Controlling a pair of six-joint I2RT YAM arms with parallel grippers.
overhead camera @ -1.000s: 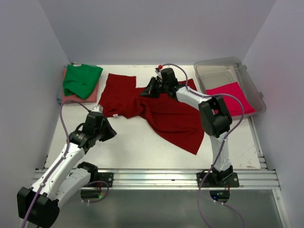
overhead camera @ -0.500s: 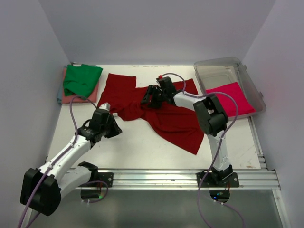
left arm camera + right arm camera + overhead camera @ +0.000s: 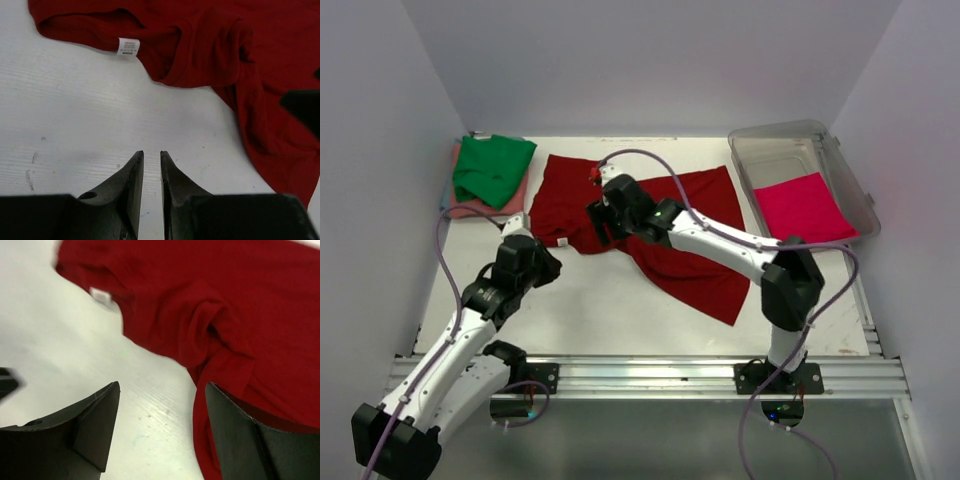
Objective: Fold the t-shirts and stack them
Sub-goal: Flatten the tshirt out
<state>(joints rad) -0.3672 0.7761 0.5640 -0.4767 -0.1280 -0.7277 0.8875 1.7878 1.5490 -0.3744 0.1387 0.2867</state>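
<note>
- Left fingers (image 3: 132, 175): nearly together, with only a narrow slit between the tips and nothing in it. They hang over bare bench (image 3: 620, 300), just short of the lower left edge of the dark red t-shirt (image 3: 695, 270).
- Right fingers (image 3: 95, 415): spread wide and gripping nothing. In the right wrist view I see pale bench between them, with red cloth under and beyond the right-hand finger.
- From the top camera, the right arm reaches across from the lower right of the frame. Its wrist sits over the left-middle of the dark red t-shirt.
- The dark red t-shirt lies open and rumpled across the centre of the bench. One broad flap trails toward the lower right and another part lies toward the upper left.
- Its cloth is bunched into a knot of folds (clearest at the centre of the right wrist view).
- A small white label (image 3: 128, 46) shows on the near edge of the shirt, ahead and a little left of the left fingers.
- Green t-shirt (image 3: 492, 168): folded in the upper left of the top view, lying on the salmon pink t-shirt (image 3: 462, 208), whose edges show beneath it.
- Bright pinkish-red t-shirt (image 3: 805, 207): lying flat inside the clear tub (image 3: 775, 130) at the upper right, well apart from the left arm.
</note>
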